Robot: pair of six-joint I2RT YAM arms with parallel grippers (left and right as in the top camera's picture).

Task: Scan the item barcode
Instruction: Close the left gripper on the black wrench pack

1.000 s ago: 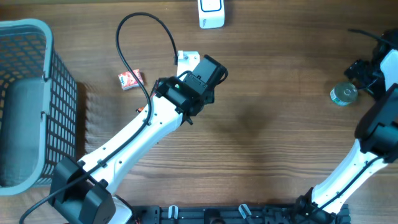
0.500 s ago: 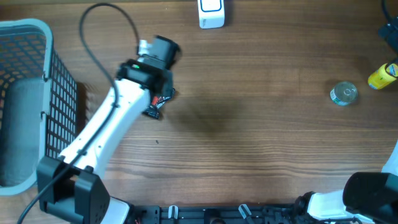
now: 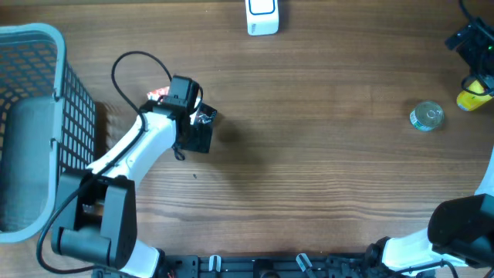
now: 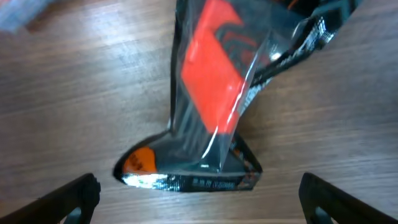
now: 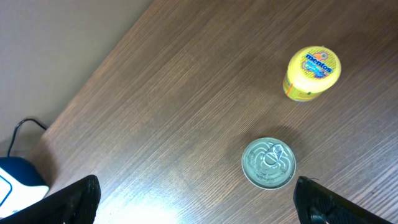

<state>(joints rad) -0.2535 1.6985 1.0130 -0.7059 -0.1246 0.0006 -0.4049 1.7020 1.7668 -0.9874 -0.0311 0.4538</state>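
Brown wood-grain table takes nearly all of the overhead view. At its left edge stands a grey plastic mesh basket, the biggest thing on it. The white-and-black left arm reaches from the bottom-left corner up towards the table's left-centre part. The right arm shows only at the right edge, w/ its black end near the top-right corner. The left gripper has its fingers wide apart. Its wrist cam looks down on a black foil packet w/ a red-orange panel and a clear shiny window. The packet lies on the wood btw. the two fingers and neither finger touches it. From overhead the packet is mostly hidden under the gripper, only a bit of shiny foil shows. The right gripper is also spread open and holds nothing, it hangs over bare wood. A white blocky device w/ a blue-lined face sits at the far edge of the table, well apart from the packet. A round silver tin can w/ a pull-tab lid stands on the right side. Near it, towards the right edge, stands a small yellow round tub w/ a blue printed lid, not touching the can. A small red-and-white box lies just beside the left arm's wrist, partly covered by it.
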